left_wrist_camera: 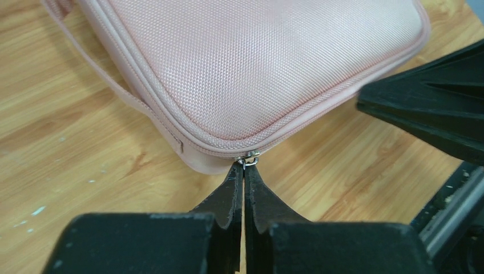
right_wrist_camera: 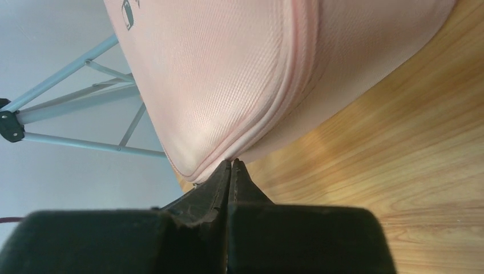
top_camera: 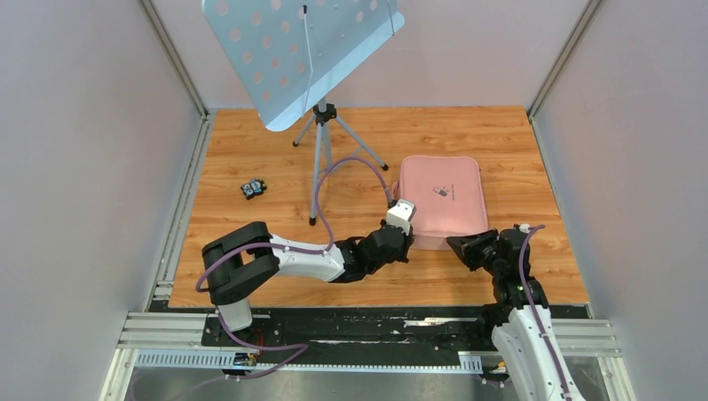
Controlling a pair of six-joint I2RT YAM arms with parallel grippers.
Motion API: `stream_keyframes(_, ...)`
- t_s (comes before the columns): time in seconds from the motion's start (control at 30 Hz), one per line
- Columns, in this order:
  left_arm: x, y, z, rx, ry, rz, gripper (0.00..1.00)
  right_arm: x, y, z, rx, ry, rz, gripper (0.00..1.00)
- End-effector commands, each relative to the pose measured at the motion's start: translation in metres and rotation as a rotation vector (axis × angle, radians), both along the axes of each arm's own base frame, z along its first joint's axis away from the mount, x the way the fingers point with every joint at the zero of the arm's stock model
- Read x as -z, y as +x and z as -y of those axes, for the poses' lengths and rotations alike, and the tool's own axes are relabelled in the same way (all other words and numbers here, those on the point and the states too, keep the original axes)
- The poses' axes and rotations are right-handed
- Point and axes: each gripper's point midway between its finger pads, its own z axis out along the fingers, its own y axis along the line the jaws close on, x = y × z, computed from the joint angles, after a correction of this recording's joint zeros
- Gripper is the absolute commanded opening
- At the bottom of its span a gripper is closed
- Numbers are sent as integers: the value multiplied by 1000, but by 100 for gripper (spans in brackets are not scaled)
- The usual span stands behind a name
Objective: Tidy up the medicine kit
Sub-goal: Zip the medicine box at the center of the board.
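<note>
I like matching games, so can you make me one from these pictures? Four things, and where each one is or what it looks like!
Things:
1 medicine kit
2 stand
3 small black object
4 left gripper

Clues:
A alone on the left part of the table
B pink, lid down
C shut on the zipper pull
D tray with holes, three legs

Pairs: 1-B, 2-D, 3-A, 4-C

The stand (top_camera: 322, 138) is straddling the far middle of the table (top_camera: 534, 159), its tray (top_camera: 296, 54) overhanging. The left gripper (left_wrist_camera: 244, 165) and right gripper (right_wrist_camera: 231, 164) are crowding the near corners of the medicine kit (top_camera: 441, 196). Open wood is lying leftward around a small black object (top_camera: 254, 188).
</note>
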Motion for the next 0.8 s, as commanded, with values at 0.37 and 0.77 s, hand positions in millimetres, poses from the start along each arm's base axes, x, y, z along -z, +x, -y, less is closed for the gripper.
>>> stream_keyframes(0.37,-15,22,-39,-100,131,127,0,-11,3,24,50,-153,27,0)
stream_keyframes(0.77,-15,11,-19,20,140,104,0,-30,10,-20,-44,133,76,72)
